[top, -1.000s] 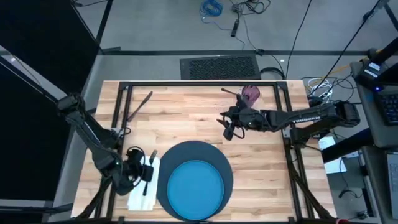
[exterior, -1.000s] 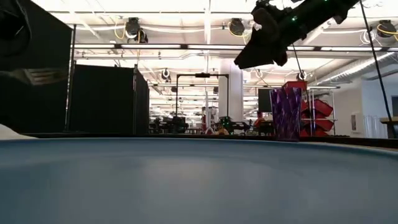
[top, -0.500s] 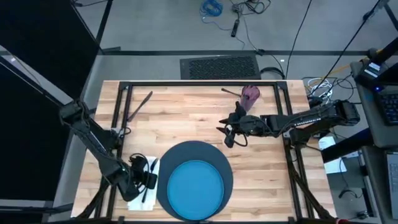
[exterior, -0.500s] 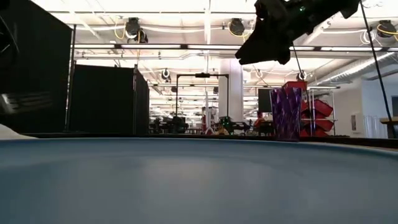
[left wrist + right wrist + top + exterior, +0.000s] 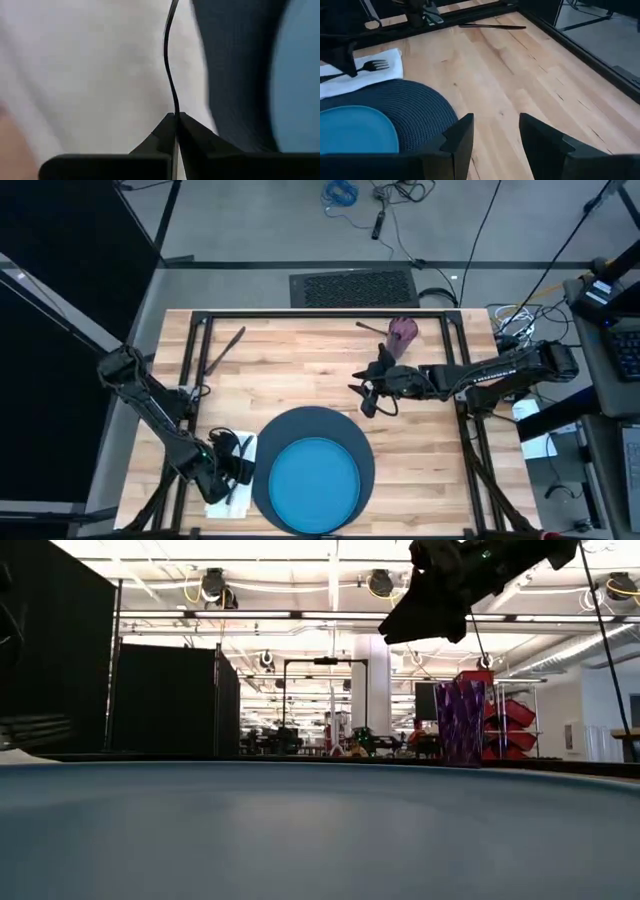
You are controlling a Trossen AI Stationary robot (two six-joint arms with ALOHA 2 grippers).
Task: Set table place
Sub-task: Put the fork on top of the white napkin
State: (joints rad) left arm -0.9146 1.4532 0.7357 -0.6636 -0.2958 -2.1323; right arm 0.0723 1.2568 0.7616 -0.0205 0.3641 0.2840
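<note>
Seen from above, a dark grated floor mat (image 5: 353,286) lies on the grey floor (image 5: 250,230) at 12 o'clock, and farther out the same way sits a coil of blue cable (image 5: 340,192) with a black lead (image 5: 380,225) just beside it at its 4 o'clock. A tall black partition (image 5: 60,240) fills 10 o'clock. At 3 o'clock a tangle of white wires (image 5: 515,320) lies near a dark keyboard (image 5: 628,350). Across the room at table height, black screens (image 5: 165,700) stand at 9 o'clock, a white pillar (image 5: 378,690) near the middle, red bins (image 5: 510,715) at 3 o'clock, and round ceiling lamps (image 5: 212,585) at 11 o'clock
</note>
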